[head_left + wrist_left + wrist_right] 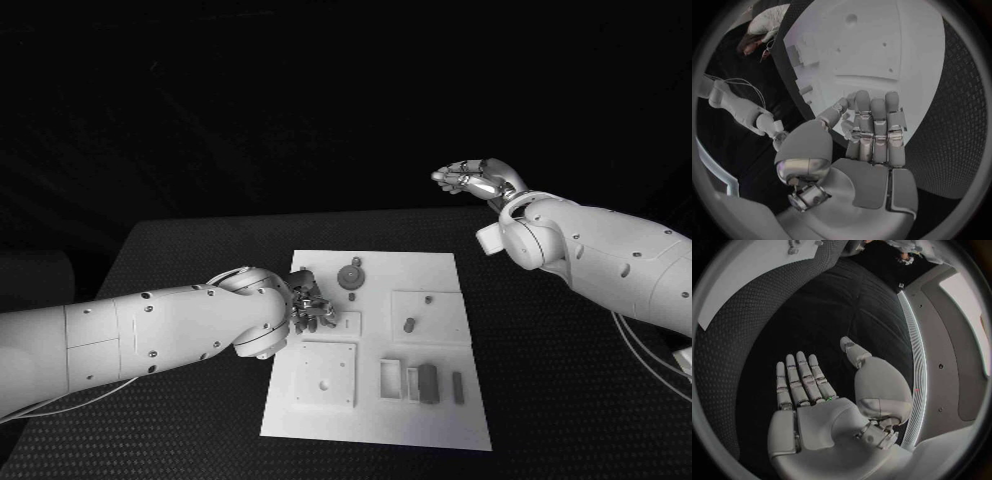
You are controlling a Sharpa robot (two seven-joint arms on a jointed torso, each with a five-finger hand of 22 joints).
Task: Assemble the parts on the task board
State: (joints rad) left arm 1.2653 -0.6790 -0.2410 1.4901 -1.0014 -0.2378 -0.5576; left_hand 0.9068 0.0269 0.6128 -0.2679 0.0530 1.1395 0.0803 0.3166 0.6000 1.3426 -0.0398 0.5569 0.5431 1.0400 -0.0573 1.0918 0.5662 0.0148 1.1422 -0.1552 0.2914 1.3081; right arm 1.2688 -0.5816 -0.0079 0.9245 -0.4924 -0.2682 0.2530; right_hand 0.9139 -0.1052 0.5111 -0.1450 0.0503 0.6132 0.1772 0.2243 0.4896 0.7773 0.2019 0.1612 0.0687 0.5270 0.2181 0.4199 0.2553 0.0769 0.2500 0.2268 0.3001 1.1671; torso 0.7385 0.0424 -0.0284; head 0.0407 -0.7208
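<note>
The white task board (433, 420) lies in the middle of the black table. On it are a round dark part (352, 275), a small oval part (410, 323), and two dark upright bars (428, 383) beside a white frame (391, 378). My left hand (307, 302) hovers over the board's left edge, near a small raised square. In the left wrist view the left hand (870, 132) has curled fingers, holds a small part, and the board (879, 55) lies beyond it. My right hand (473, 178) is raised past the table's far right corner. Its palm (807, 385) is flat and bare.
A raised white square plate (326, 373) with holes sits on the board's near left. The black table (173, 260) runs wide on both sides of the board. A corner of the board (736, 275) shows far from the right hand.
</note>
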